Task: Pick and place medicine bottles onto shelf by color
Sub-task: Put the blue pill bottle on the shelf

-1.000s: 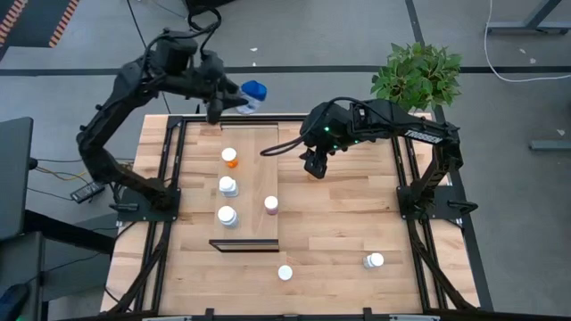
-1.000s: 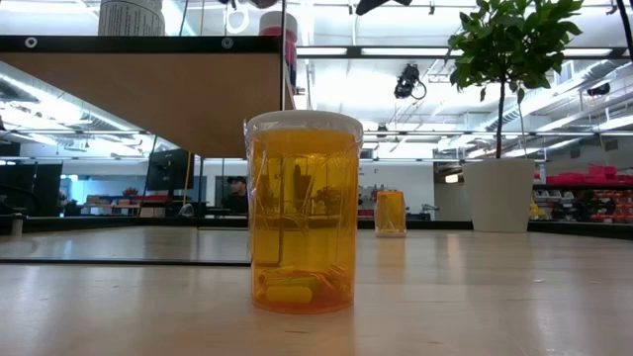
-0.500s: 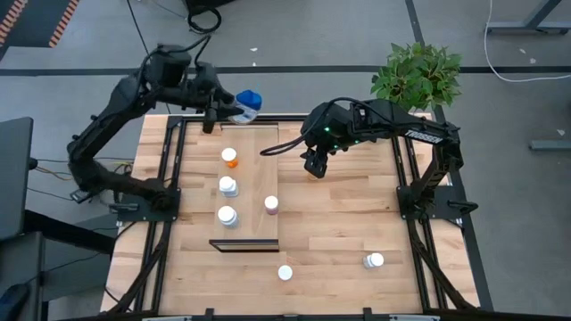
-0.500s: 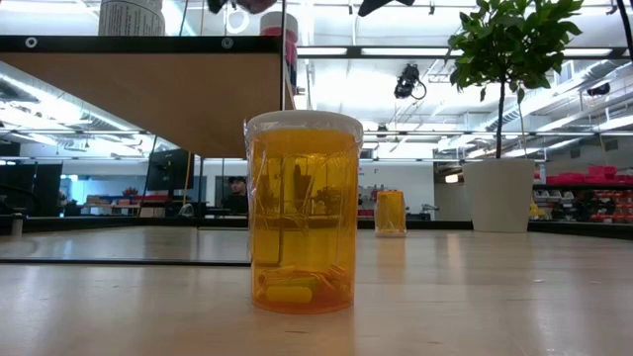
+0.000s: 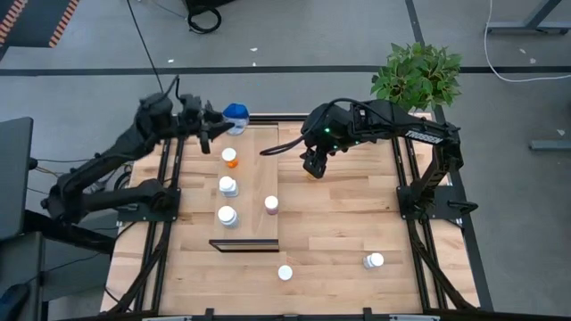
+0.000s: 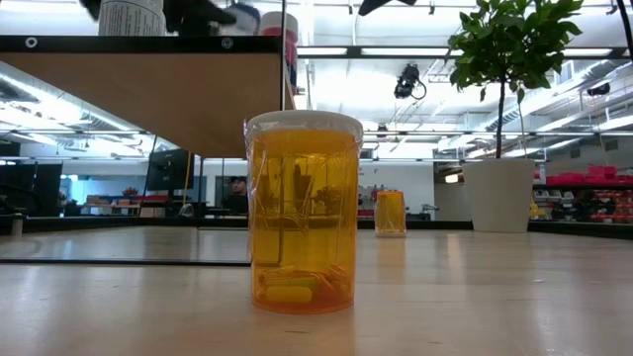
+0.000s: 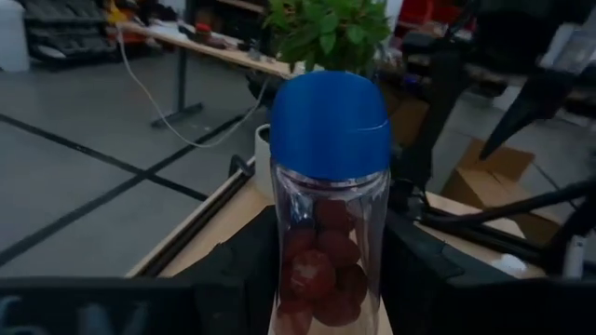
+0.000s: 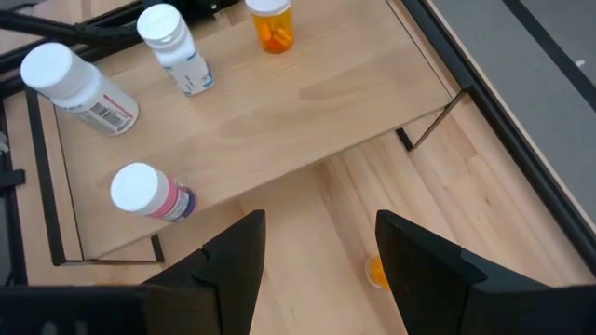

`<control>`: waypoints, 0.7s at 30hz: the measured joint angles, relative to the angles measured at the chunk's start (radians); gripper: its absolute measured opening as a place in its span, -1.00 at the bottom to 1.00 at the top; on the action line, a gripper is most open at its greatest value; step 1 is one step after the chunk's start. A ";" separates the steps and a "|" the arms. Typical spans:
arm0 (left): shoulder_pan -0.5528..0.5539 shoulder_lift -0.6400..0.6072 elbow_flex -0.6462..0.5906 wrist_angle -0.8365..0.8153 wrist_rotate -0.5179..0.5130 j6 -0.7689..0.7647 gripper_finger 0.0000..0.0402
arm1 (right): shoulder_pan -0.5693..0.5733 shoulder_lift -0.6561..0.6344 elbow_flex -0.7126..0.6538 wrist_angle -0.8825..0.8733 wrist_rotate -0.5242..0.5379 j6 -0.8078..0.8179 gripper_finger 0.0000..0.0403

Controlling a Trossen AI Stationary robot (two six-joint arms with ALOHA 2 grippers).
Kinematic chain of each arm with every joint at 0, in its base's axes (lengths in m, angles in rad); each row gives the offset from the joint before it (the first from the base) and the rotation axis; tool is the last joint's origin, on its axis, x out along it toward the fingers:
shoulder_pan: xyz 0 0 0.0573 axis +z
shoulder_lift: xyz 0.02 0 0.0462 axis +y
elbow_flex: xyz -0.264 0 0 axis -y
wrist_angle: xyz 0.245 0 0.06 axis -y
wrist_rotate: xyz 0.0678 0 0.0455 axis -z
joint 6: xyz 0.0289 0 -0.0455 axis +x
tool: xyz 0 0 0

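My left gripper point(image 5: 228, 121) is shut on a clear bottle with a blue cap point(image 5: 235, 113) and dark red pills point(image 7: 321, 265), at the far end of the light-wood shelf point(image 5: 254, 178). On the shelf stand an orange bottle point(image 5: 230, 157), two white bottles point(image 5: 228, 185) point(image 5: 227, 215) and a pink one point(image 5: 271, 204). My right gripper point(image 5: 312, 166) is open above a small orange bottle point(image 8: 376, 271) that stands on the table right of the shelf. Its fingers are high above the bottle without touching it. My left gripper pinches the blue-capped bottle's clear body point(image 7: 289, 279), below the cap point(image 7: 329, 121), between its two fingers. The fingers point(image 7: 424, 274) come about level from the table's left. The bottle stands upright in the hold; I cannot tell whether its bottom touches the shelf.
Two white-capped bottles point(image 5: 285, 272) point(image 5: 373, 260) stand on the table near its front. In the low view an orange bottle point(image 6: 302, 225) stands close by. A potted plant point(image 5: 417, 76) stands at the far right corner. Dark frame rails point(image 5: 169, 178) run along both table sides.
My left gripper has gone down and toward the table's left and near side with the blue-capped bottle, coming to the far end of the shelf. The bottle, tilted before, now stands upright. My right gripper has kept still.
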 joint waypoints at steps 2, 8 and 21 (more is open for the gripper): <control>0.002 -0.026 -0.086 0.089 -0.013 0.000 -0.24 | 0.000 0.000 0.000 0.000 0.000 0.013 0.05; 0.002 -0.052 -0.283 0.284 -0.088 0.005 -0.20 | 0.000 0.000 0.000 -0.001 -0.002 0.055 0.05; 0.002 -0.051 -0.523 0.511 -0.147 0.017 -0.17 | 0.000 0.000 0.000 -0.043 -0.012 0.080 0.05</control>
